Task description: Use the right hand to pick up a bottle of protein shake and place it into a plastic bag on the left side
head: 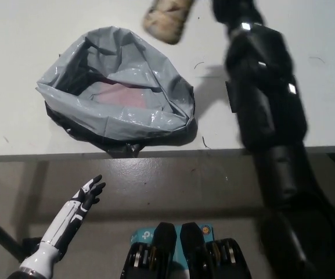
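So we've got the protein shake bottle [166,22] up near the top edge of the view, just past the far rim of the plastic bag [118,119] and a bit toward its right side. It's blurry, but its long axis looks tilted, base end pointing down toward the bag's opening. Our black right arm [266,99] stretches from the bottom right up across the counter [16,52], to the right of the bag. The right hand itself is cut off at the top, so we can't tell how its fingers sit on the bottle. Judging from this, the bottle needs to come nearer and leftward over the bag's mouth. Our white left hand [89,195] rests below the counter edge, fingers spread, holding nothing.
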Robot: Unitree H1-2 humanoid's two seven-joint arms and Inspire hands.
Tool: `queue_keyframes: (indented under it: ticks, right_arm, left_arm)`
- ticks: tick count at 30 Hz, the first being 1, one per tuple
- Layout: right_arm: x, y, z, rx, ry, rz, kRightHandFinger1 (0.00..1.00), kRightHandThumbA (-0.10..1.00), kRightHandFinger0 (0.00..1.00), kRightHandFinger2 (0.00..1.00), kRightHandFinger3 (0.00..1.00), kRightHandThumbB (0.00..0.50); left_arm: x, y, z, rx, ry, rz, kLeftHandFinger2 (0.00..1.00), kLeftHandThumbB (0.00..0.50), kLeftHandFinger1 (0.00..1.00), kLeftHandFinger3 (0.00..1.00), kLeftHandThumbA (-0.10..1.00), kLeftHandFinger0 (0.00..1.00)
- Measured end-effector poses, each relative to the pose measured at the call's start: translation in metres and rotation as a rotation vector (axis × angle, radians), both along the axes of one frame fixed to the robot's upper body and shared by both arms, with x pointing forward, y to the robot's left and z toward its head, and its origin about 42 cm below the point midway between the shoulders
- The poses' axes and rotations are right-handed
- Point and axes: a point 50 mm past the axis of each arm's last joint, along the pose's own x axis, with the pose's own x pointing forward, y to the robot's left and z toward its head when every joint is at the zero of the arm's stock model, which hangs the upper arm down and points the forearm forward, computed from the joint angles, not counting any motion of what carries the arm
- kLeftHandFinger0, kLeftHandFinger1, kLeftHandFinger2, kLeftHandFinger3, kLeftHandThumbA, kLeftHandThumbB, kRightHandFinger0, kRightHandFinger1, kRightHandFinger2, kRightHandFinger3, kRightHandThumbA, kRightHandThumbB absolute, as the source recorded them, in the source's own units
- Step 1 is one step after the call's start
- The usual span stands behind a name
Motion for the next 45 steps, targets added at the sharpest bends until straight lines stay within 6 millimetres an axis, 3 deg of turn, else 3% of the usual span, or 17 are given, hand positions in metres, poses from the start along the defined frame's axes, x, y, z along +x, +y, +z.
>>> queue_keyframes:
  ticks: [4, 7, 10, 12, 18, 19, 20, 21, 22, 24, 25, 30, 32, 35, 42, 44, 45]
  right_arm:
    - [0.003, 0.030, -0.003, -0.152, 0.011, -0.014, 0.24, 0.18, 0.00, 0.57, 0.53, 0.250]
    - [0.011, 0.055, -0.017, -0.313, 0.052, -0.055, 0.29, 0.15, 0.00, 0.65, 0.63, 0.233]
    - [0.014, 0.073, -0.027, -0.417, 0.064, -0.089, 0.30, 0.05, 0.00, 0.68, 0.67, 0.220]
    - [0.014, 0.084, -0.036, -0.513, 0.044, -0.112, 0.30, 0.02, 0.00, 0.69, 0.70, 0.249]
    - [0.010, 0.092, -0.079, -0.798, -0.024, -0.158, 0.43, 0.15, 0.07, 0.78, 0.79, 0.282]
    - [0.010, 0.092, -0.084, -0.834, -0.037, -0.166, 0.57, 0.28, 0.23, 0.84, 0.81, 0.283]
    - [0.010, 0.091, -0.089, -0.879, -0.054, -0.175, 0.80, 0.31, 0.53, 0.96, 0.96, 0.326]
    - [0.009, 0.091, -0.096, -0.946, -0.079, -0.181, 1.00, 0.37, 0.84, 1.00, 1.00, 0.336]
    - [0.009, 0.090, -0.098, -0.974, -0.090, -0.182, 1.00, 0.48, 1.00, 1.00, 1.00, 0.385]
    - [0.010, 0.088, -0.103, -1.069, -0.131, -0.172, 1.00, 0.48, 1.00, 1.00, 1.00, 0.458]
    - [0.011, 0.087, -0.104, -1.127, -0.158, -0.160, 1.00, 0.49, 1.00, 1.00, 1.00, 0.468]
    - [0.013, 0.083, -0.104, -1.345, -0.290, -0.134, 1.00, 0.67, 1.00, 1.00, 1.00, 0.428]
    - [0.013, 0.082, -0.106, -1.421, -0.347, -0.134, 1.00, 0.81, 1.00, 1.00, 1.00, 0.415]
    - [0.012, 0.082, -0.109, -1.484, -0.395, -0.128, 1.00, 0.96, 1.00, 1.00, 1.00, 0.429]
    - [0.012, 0.080, -0.106, -1.527, -0.465, -0.125, 1.00, 0.91, 1.00, 1.00, 1.00, 0.467]
    - [0.012, 0.080, -0.098, -1.479, -0.482, -0.127, 1.00, 1.00, 1.00, 1.00, 1.00, 0.463]
    - [0.012, 0.080, -0.098, -1.479, -0.482, -0.127, 1.00, 1.00, 1.00, 1.00, 1.00, 0.496]
  left_arm:
    - [0.000, 0.000, 0.000, 0.001, 0.001, -0.005, 1.00, 0.343, 1.00, 1.00, 1.00, 1.00]
    - [0.000, -0.001, 0.000, 0.002, -0.002, -0.010, 1.00, 0.344, 1.00, 1.00, 1.00, 1.00]
    - [0.000, -0.003, 0.002, 0.003, -0.011, -0.021, 1.00, 0.351, 1.00, 1.00, 1.00, 1.00]
    - [-0.001, -0.006, 0.005, 0.004, -0.021, -0.030, 1.00, 0.377, 1.00, 1.00, 1.00, 1.00]
    - [-0.001, -0.010, 0.007, 0.005, -0.027, -0.048, 1.00, 0.392, 1.00, 1.00, 1.00, 1.00]
    - [-0.002, -0.011, 0.007, 0.005, -0.027, -0.050, 1.00, 0.386, 1.00, 1.00, 1.00, 1.00]
    - [-0.002, -0.012, 0.007, 0.006, -0.027, -0.053, 1.00, 0.388, 1.00, 1.00, 1.00, 1.00]
    - [-0.002, -0.013, 0.007, 0.007, -0.027, -0.058, 1.00, 0.399, 1.00, 1.00, 1.00, 1.00]
    - [-0.001, -0.013, 0.007, 0.008, -0.027, -0.061, 1.00, 0.395, 1.00, 1.00, 1.00, 1.00]
    - [-0.001, -0.015, 0.008, 0.013, -0.030, -0.069, 1.00, 0.386, 1.00, 1.00, 1.00, 1.00]
    - [-0.001, -0.015, 0.009, 0.017, -0.034, -0.074, 1.00, 0.385, 1.00, 1.00, 1.00, 1.00]
    - [0.001, -0.014, 0.020, 0.042, -0.066, -0.089, 1.00, 0.372, 1.00, 1.00, 1.00, 1.00]
    - [0.002, -0.014, 0.022, 0.049, -0.070, -0.090, 1.00, 0.359, 1.00, 1.00, 1.00, 1.00]
    - [0.002, -0.015, 0.022, 0.058, -0.070, -0.093, 1.00, 0.359, 1.00, 1.00, 1.00, 1.00]
    - [0.007, -0.016, 0.026, 0.064, -0.074, -0.107, 1.00, 0.337, 1.00, 1.00, 1.00, 1.00]
    - [0.007, -0.016, 0.026, 0.066, -0.075, -0.108, 1.00, 0.340, 1.00, 1.00, 1.00, 1.00]
    - [0.007, -0.016, 0.026, 0.066, -0.075, -0.108, 1.00, 0.342, 1.00, 1.00, 1.00, 1.00]
